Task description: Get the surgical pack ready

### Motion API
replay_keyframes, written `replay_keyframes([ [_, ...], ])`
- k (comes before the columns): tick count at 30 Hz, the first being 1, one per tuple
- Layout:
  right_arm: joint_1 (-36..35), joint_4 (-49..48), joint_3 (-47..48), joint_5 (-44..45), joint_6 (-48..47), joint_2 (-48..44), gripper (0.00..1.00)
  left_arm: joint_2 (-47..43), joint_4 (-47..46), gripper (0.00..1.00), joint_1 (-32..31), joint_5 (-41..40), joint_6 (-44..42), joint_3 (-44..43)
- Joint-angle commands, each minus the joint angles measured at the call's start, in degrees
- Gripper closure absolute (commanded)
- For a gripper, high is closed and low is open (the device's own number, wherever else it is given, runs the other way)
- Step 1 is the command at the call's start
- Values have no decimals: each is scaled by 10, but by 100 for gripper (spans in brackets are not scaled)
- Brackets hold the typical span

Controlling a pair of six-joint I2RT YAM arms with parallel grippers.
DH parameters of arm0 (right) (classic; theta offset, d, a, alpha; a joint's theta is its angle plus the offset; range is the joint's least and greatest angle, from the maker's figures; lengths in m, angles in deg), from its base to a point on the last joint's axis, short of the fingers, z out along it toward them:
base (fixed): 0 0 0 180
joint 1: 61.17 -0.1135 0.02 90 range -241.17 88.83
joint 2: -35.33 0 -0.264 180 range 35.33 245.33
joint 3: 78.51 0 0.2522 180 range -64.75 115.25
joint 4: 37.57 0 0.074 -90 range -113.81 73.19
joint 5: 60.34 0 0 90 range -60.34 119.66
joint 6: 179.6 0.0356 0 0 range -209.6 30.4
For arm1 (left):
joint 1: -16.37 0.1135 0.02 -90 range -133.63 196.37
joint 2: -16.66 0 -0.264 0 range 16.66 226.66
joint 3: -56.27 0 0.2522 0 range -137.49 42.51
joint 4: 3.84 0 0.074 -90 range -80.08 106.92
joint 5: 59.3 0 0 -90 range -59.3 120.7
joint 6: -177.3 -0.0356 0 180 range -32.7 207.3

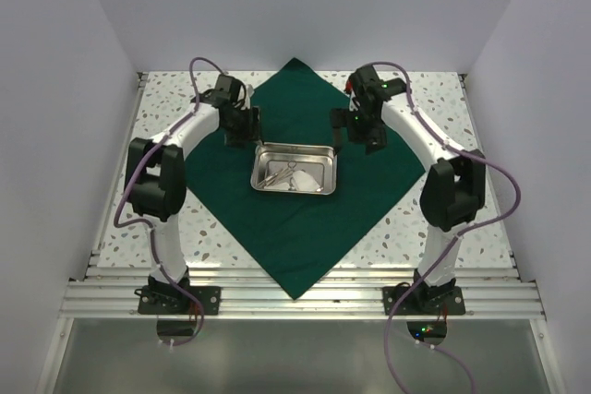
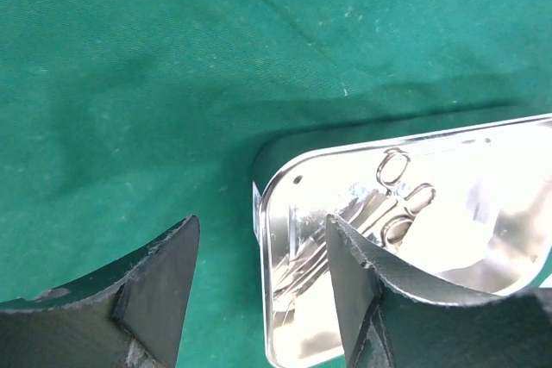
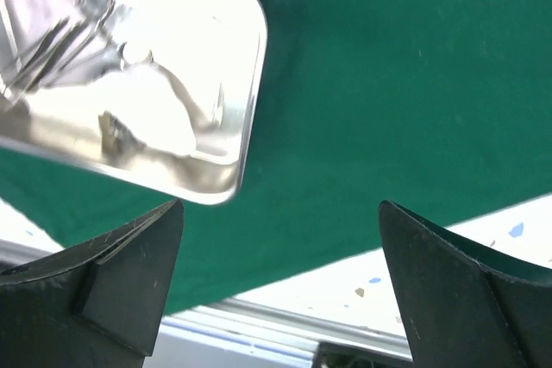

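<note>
The dark green cloth point(image 1: 305, 228) lies flat as a diamond on the speckled table. The small steel tray point(image 1: 319, 149) sits at its middle and holds silvery scissor-like instruments point(image 1: 282, 175) and white gauze point(image 1: 302, 184). My left gripper point(image 1: 243, 136) is open and empty above the cloth just left of the tray; its view shows the tray's corner point(image 2: 276, 204), the instruments point(image 2: 397, 204) and the left gripper point(image 2: 263, 256) itself. My right gripper point(image 1: 354, 140) is open and empty above the cloth just right of the tray; its view shows the right gripper point(image 3: 280, 243), tray point(image 3: 233, 161) and cloth point(image 3: 388, 84).
White walls enclose the speckled table point(image 1: 175, 108) on three sides. An aluminium rail point(image 1: 305, 297) runs along the near edge, with both arm bases bolted to it. Purple cables loop from the arms.
</note>
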Motion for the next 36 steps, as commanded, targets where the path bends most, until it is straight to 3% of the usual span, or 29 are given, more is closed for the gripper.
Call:
replay_keyframes([
  [1, -1, 28, -47, -9, -19, -63, 1, -22, -25, 37, 5, 21, 6, 21],
  [7, -1, -10, -35, -47, -7, -23, 2, -24, -29, 41, 5, 20, 4, 45],
  [14, -2, -52, 0, -91, 5, 62, 13, -18, -37, 48, 4, 42, 9, 56],
  [26, -2, -62, 27, -112, 17, 135, 48, 3, -66, 66, -3, 81, 33, 60],
  [27, -1, -60, 34, -113, 17, 139, 54, 7, -67, 67, -4, 84, 34, 56],
  [36, 2, -43, 88, -85, 14, 169, 71, 34, -63, 80, -5, 83, 41, 16],
])
